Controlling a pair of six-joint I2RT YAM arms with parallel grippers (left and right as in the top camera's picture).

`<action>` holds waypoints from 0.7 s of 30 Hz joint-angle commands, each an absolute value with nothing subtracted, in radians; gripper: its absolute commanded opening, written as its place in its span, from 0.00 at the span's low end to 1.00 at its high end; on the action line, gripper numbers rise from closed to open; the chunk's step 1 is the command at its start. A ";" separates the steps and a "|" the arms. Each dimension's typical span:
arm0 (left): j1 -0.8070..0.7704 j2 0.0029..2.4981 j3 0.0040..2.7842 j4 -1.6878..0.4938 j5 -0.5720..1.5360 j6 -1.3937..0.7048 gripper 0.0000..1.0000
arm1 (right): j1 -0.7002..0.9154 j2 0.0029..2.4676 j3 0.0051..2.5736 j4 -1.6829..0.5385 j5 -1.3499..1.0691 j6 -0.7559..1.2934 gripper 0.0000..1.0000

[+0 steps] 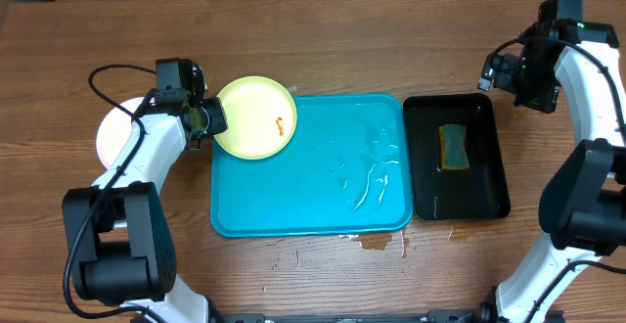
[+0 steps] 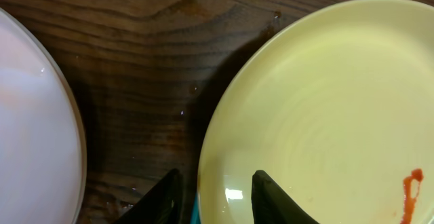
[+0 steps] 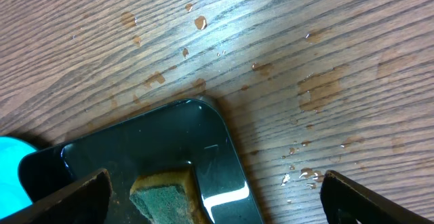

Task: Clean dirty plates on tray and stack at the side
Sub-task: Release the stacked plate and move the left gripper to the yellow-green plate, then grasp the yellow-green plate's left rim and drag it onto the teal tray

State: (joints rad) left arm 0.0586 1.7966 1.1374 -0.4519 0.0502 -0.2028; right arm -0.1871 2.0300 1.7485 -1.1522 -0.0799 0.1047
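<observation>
— Plates first: where do they stand?

— One yellow-green plate (image 1: 252, 117) sits at the far left corner of the tray (image 1: 293, 206), its left edge hanging out past the tray's rim. An orange smear (image 1: 281, 124) marks it right of centre, so I judge it uncleaned. A white plate (image 1: 110, 132) lies on the tabletop (image 1: 323, 29) further left, apart from the yellow-green one and partly under the left arm. Whether that is one plate or two stacked, I cannot tell.

— And the arms?

— The left gripper (image 2: 217, 202) is partway closed across the yellow-green plate's left rim, one finger on its upper face, the other outside and below the edge. It is not yet a grip. The right gripper (image 3: 220, 207) hangs spread wide and empty by the far right corner of the black tray (image 1: 489, 196) that holds the sponge (image 1: 453, 147).

— So which step is this?

— Cleaning the one dirty plate on the tray, I'd say, with the left arm to steady it. Next, the right gripper must reach the sponge, close on it, and carry it left to the smear. After that, the plate goes onto the white one.

— The surface?

— Dark wood grain, and wet: water streaks (image 1: 367, 181) on the tray's right half, a brownish puddle (image 1: 377, 242) at its near edge, droplets beside the black tray. That looks slippery for a plate not yet gripped. Of the room, only a pale strip shows past the tabletop's far edge.
</observation>
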 commanded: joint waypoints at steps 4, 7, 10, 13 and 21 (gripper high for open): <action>0.051 1.811 1.113 -0.434 0.026 -0.199 0.32 | -0.184 2.000 1.766 -1.149 -0.079 0.107 1.00; 0.051 1.811 1.096 -0.411 0.026 -0.210 0.32 | -0.184 2.000 1.766 -1.149 -0.079 0.107 1.00; 0.050 1.811 1.079 -0.385 0.022 -0.209 0.32 | -0.184 2.000 1.766 -1.144 -0.080 0.107 1.00; 0.050 1.811 1.074 -0.381 0.024 -0.209 0.28 | -0.184 2.000 1.766 -1.143 -0.080 0.107 1.00; 0.037 1.811 1.071 -0.379 0.025 -0.209 0.23 | -0.184 2.000 1.766 -1.127 -0.080 0.107 1.00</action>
